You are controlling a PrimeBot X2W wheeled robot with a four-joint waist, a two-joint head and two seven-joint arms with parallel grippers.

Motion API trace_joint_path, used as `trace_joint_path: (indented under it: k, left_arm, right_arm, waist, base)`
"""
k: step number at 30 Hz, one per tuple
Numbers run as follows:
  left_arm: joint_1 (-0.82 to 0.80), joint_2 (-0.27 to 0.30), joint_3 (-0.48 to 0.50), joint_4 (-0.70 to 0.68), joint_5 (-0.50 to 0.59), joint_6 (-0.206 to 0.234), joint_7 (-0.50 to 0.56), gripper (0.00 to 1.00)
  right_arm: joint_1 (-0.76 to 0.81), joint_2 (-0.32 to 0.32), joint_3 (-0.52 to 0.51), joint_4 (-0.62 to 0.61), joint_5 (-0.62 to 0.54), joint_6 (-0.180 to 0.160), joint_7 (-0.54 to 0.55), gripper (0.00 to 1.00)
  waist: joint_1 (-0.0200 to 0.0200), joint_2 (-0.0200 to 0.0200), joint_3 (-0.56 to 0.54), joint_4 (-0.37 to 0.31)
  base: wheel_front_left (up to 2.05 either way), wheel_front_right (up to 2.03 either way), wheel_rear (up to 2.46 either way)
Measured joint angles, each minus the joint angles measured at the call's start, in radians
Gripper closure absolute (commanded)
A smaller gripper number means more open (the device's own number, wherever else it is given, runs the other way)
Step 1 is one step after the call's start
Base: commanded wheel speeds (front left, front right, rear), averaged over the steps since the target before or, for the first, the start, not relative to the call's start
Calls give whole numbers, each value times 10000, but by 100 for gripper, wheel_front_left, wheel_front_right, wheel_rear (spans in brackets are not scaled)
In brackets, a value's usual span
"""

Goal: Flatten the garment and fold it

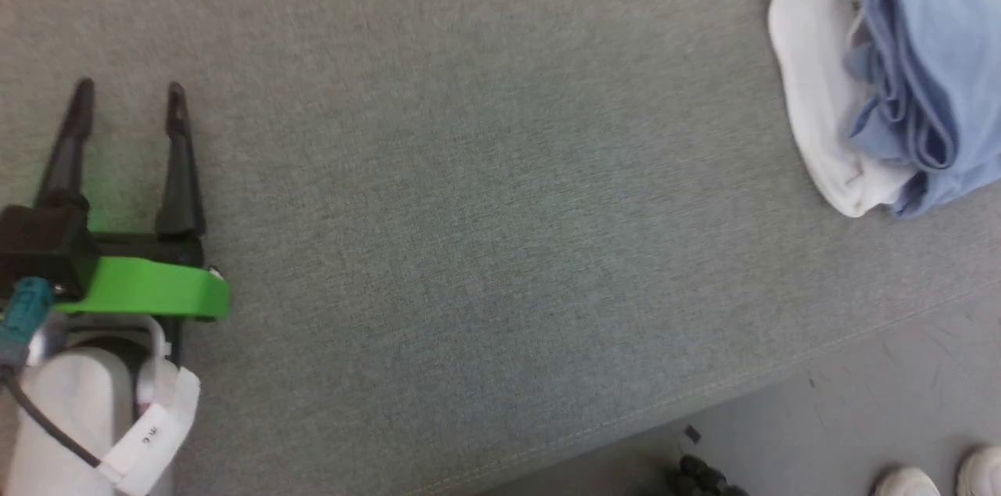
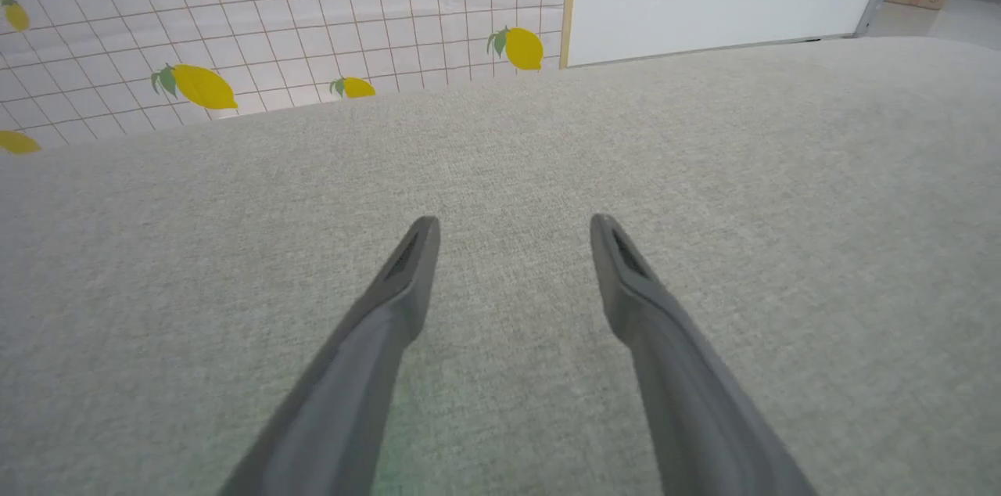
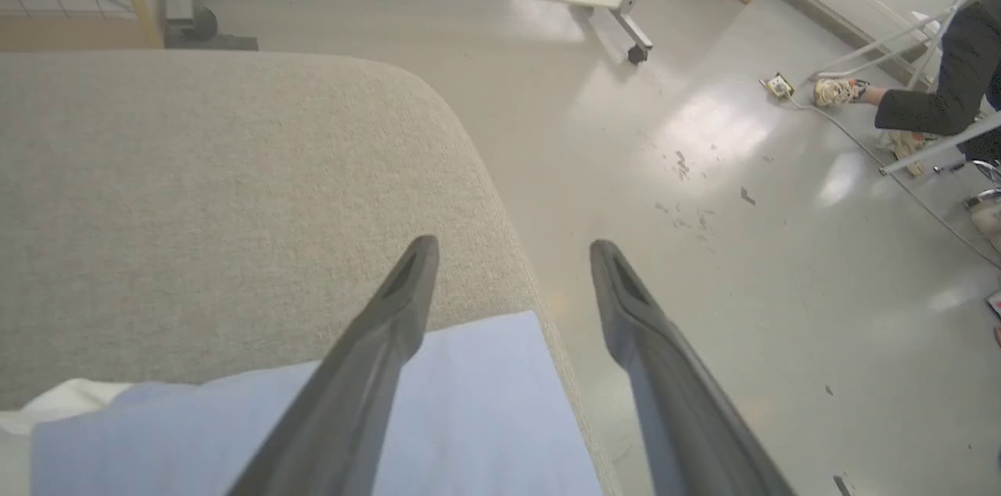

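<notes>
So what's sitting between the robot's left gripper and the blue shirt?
Nothing. In the head view, bare grey tabletop runs from the left gripper to the shirt.

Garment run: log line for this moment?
garment: light blue knit shirt with white collar, layered near edge of grey fabric table | left gripper: open over table | right gripper: open above shirt

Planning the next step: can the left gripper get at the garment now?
Probably yes: only bare grey surface lies between the open left gripper and the garment, which lies well off to its right.
</notes>
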Motion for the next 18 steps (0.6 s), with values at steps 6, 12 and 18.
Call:
trace_joint_path:
  k: [6, 12, 18]
  left_arm:
    - [221, -510, -86, 1101, -397, 180, -708, 0]
    - [391, -849, -84, 1954, -612, 290, -1191, 0]
    - [704, -1028, 125, 2416, -984, 437, -1434, 0]
  right_arm:
    - [125, 297, 635, -1277, 744, 0, -1187, 0]
    - [962, 1421, 1093, -2213, 911, -4, -2418, 0]
    - [2079, 2813, 1292, -2752, 813, -4, -3499, 0]
  waist:
    - [-2, 0, -1235, 195]
    - [-2, 0, -2575, 546]
    - [-2, 0, -3813, 992]
  base:
    - [0, 0, 0]
    - [0, 0, 0]
    - [0, 0, 0]
